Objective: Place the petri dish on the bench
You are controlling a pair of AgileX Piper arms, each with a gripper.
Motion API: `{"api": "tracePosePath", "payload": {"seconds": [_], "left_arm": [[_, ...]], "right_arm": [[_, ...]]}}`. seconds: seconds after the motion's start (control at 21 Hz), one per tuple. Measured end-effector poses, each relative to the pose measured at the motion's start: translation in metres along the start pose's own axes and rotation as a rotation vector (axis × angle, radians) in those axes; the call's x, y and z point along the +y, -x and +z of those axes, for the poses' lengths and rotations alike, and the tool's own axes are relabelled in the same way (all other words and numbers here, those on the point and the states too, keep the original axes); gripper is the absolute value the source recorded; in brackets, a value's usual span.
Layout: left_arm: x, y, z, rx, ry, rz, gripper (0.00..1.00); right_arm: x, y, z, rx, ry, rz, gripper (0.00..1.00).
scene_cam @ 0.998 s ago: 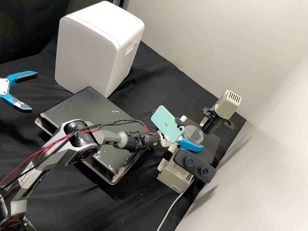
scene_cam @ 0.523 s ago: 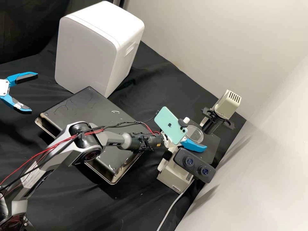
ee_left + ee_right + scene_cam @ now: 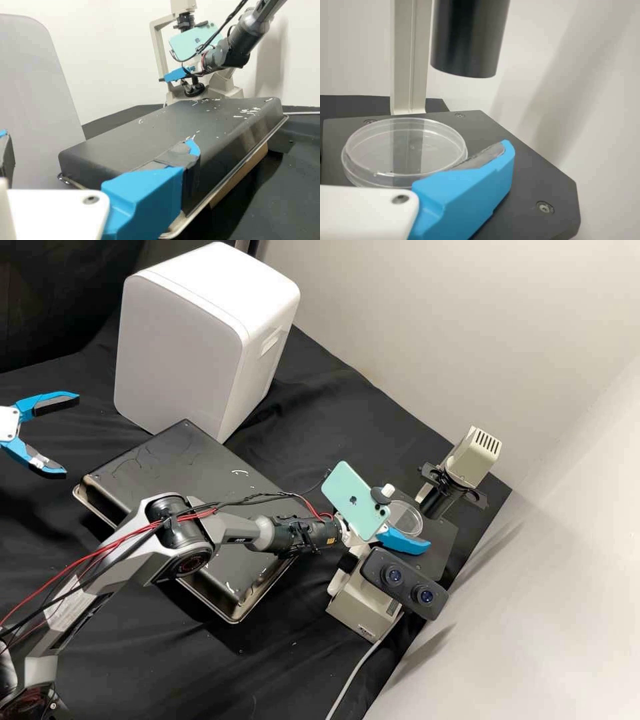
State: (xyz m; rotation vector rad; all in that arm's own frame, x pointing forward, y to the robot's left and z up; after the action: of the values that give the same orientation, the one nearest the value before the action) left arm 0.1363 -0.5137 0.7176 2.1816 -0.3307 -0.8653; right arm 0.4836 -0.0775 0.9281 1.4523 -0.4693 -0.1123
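High view: the petri dish (image 3: 405, 518) lies flat on the microscope stage (image 3: 445, 535), between the right jaws, which stand apart. The left jaws, also apart, hang well away.

Left wrist view: the black tray (image 3: 200, 130) lies just ahead of the left jaws.

Right wrist view: one blue finger (image 3: 470, 190) sits just beside the dish's rim; I cannot tell whether it touches. The free table (image 3: 313, 407) lies back behind the right jaws.

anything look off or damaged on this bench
The dark rectangular metal tray appears to lie upside down on the black bench, its upturned base flecked with white scratches. The clear round petri dish sits level on the microscope stage.
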Motion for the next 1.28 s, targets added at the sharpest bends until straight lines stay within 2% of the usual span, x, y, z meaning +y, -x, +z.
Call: {"api": "tracePosePath", "payload": {"seconds": [0.57,1.05,1.28], "left_arm": [[0.0,0.0,0.0,0.002,0.0,0.0,1.0],[0.0,0.0,0.0,0.002,0.0,0.0,1.0],[-0.0017,-0.001,0.0,0.003,0.0,-0.01,1.0]], "right_arm": [[-0.001,0.0,0.0,0.001,0.003,-0.016,0.0],[-0.008,0.001,-0.007,0.026,0.02,-0.035,0.0],[-0.014,0.004,-0.009,0.043,0.03,-0.026,0.0]]}}
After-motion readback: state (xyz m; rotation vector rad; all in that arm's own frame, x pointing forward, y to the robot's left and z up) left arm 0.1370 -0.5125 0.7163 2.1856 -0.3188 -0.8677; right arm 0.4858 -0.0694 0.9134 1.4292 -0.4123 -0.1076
